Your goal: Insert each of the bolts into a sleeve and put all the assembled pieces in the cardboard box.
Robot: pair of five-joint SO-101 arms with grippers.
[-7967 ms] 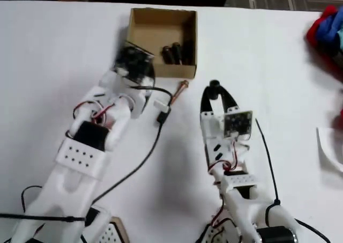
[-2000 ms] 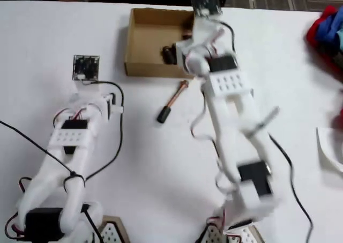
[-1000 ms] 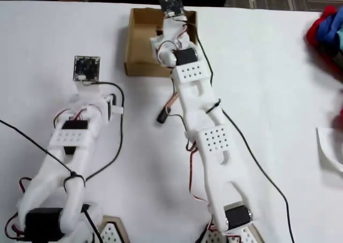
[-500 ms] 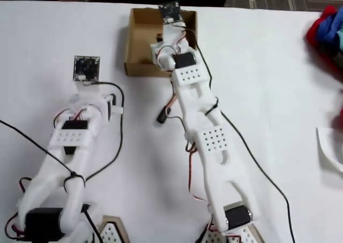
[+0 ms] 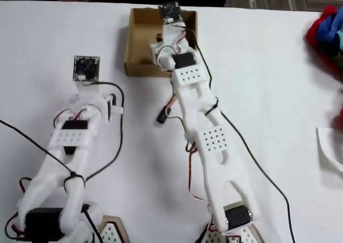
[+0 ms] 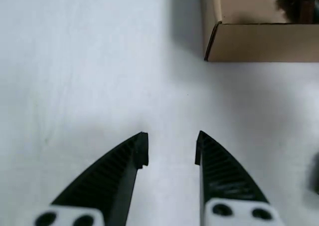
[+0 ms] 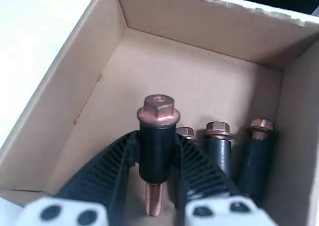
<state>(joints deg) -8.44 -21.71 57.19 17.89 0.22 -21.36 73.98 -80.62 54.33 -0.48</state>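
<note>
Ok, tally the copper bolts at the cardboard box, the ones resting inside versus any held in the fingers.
Resting bolts inside the cardboard box: 3
Held bolt, sleeved, in the right gripper: 1
Total: 4

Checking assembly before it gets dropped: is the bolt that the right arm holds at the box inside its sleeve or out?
In. The bolt head caps the black sleeve, its thread poking out below, held by the right gripper.

- No text, number, label or sign can be read in any view.
- The cardboard box (image 7: 75, 81), the sleeved bolt (image 7: 155, 151) and the tabletop (image 6: 75, 61) bear no legible print.
</note>
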